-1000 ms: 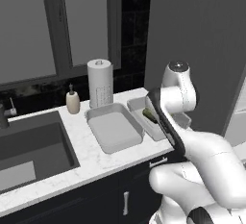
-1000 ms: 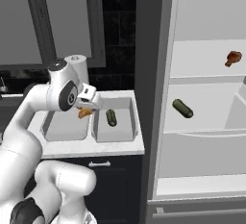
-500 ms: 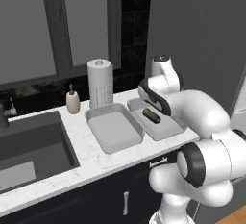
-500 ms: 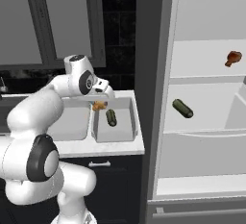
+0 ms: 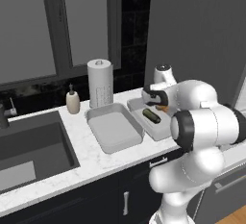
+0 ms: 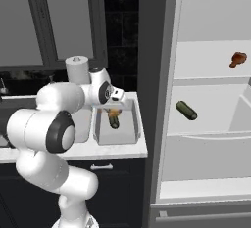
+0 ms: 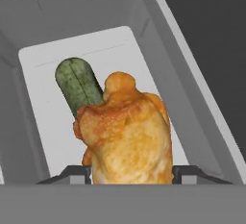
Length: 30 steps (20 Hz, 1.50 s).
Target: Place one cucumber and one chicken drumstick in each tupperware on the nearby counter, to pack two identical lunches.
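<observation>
The tool (image 7: 130, 172) grips a chicken drumstick (image 7: 127, 136) between its part-closed jaws, hanging over the nearer tupperware (image 7: 192, 103) on the tabletop (image 5: 91, 158). Just beyond the drumstick, a cucumber (image 7: 77, 86) lies inside that container. A second tupperware (image 5: 113, 129) sits alongside; farther off, the fridge shelf (image 6: 211, 124) carries another cucumber (image 6: 186, 110).

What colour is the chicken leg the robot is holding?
Golden orange-brown, like roasted skin. The chicken drumstick shows best in the hand view, above the cucumber.
</observation>
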Motion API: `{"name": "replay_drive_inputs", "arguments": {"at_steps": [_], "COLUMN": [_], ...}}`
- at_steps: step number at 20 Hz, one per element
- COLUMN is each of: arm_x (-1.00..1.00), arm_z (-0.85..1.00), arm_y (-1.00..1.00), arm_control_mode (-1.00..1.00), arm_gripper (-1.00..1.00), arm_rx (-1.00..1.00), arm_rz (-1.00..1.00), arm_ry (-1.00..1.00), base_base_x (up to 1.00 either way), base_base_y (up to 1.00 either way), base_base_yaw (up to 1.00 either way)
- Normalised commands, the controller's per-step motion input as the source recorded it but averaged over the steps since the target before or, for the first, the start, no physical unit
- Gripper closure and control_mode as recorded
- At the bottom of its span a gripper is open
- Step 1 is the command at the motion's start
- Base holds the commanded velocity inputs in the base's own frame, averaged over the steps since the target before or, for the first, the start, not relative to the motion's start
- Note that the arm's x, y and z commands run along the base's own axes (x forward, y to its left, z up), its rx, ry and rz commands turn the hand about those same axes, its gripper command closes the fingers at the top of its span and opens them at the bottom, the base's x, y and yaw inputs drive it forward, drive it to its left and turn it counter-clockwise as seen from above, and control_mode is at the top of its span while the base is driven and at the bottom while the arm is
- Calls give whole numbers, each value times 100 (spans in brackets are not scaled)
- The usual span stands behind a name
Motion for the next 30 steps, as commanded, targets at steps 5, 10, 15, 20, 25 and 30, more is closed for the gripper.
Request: {"name": "replay_drive_inputs", "arguments": {"at_steps": [5, 10, 15, 20, 25, 30], "arm_x": [11, 0, 0, 0, 0, 0], "arm_z": [-28, -43, -38, -30, 0, 0], "arm_y": [-17, -6, -12, -7, -1, 0], "arm_control_mode": [-100, -100, -100, -100, -100, -100], "arm_gripper": [100, 100, 100, 100, 100, -100], "arm_rx": [0, 0, 0, 0, 0, 0], "arm_rz": [0, 0, 0, 0, 0, 0], "arm_ry": [1, 0, -7, -9, -2, -3], "base_base_x": [0, 0, 0, 0, 0, 0], "base_base_y": [0, 0, 0, 0, 0, 0], "base_base_yaw": [0, 0, 0, 0, 0, 0]}}
